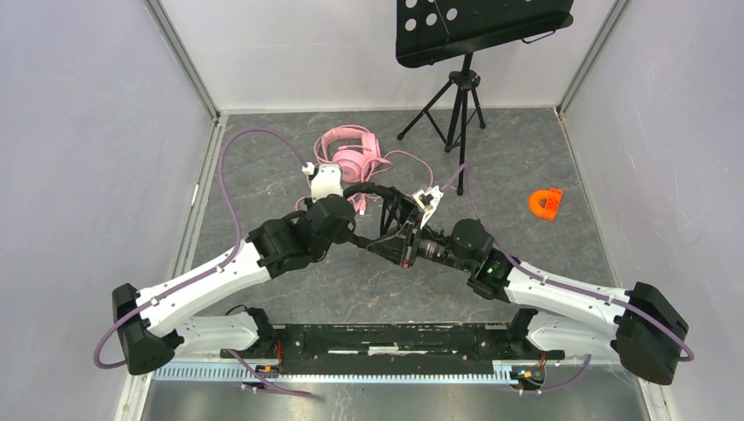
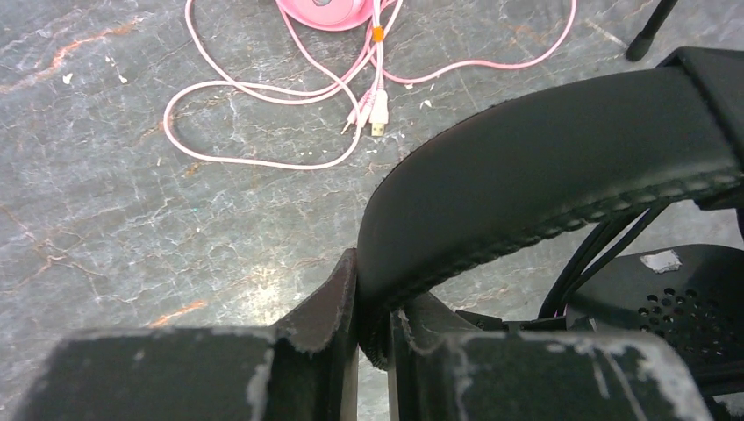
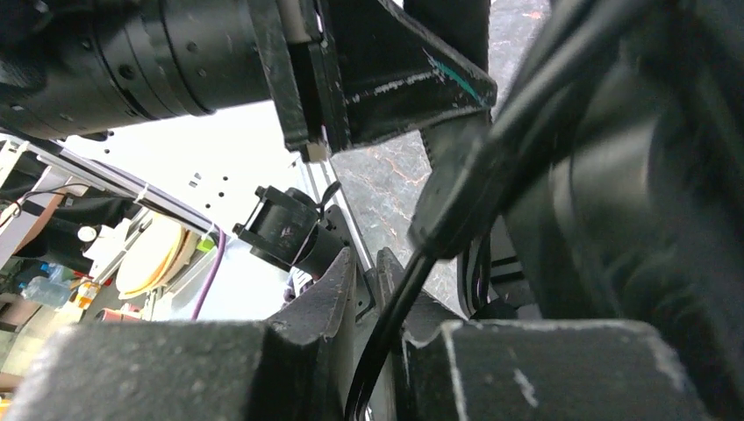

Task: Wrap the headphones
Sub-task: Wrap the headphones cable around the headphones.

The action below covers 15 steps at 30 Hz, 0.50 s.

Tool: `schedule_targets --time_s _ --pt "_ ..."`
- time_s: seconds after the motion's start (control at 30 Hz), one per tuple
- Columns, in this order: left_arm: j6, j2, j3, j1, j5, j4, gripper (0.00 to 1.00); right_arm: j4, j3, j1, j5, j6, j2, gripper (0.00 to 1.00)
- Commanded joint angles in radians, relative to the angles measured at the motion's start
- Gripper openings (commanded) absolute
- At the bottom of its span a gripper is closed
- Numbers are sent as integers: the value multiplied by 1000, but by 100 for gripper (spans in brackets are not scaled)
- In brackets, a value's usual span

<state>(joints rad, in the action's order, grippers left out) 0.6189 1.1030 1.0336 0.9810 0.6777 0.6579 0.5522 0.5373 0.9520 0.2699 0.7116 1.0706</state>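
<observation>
The black headphones [image 1: 375,187] hang above the table's middle, between my two arms. My left gripper [image 1: 355,192] [image 2: 373,265] is shut on their padded black headband [image 2: 544,167]. Held a little nearer and to the right, my right gripper [image 1: 397,231] [image 3: 367,263] is shut on their thin black cable [image 3: 393,309], which runs up between the fingers to a black ear cup [image 3: 632,175]. The pink headphones [image 1: 351,151] [image 2: 323,10] lie on the table behind, with their pink cable [image 2: 263,96] in loose loops and its plugs [image 2: 377,110] free.
A small orange plastic piece [image 1: 545,203] lies on the table to the right. A black music stand on a tripod [image 1: 458,96] stands at the back. Grey walls close in the left, right and far sides. The left arm's black body [image 3: 132,61] fills the right wrist view's upper left.
</observation>
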Motion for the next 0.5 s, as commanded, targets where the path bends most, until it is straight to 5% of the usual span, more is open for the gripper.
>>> schedule_targets --time_s 0.0,0.47 --pt "144 -64 13 -11 21 -118 2 -27 32 29 -52 -24 -17 20" --pt "225 -124 -7 -18 -9 -187 2 -92 36 75 -128 -79 -17 20"
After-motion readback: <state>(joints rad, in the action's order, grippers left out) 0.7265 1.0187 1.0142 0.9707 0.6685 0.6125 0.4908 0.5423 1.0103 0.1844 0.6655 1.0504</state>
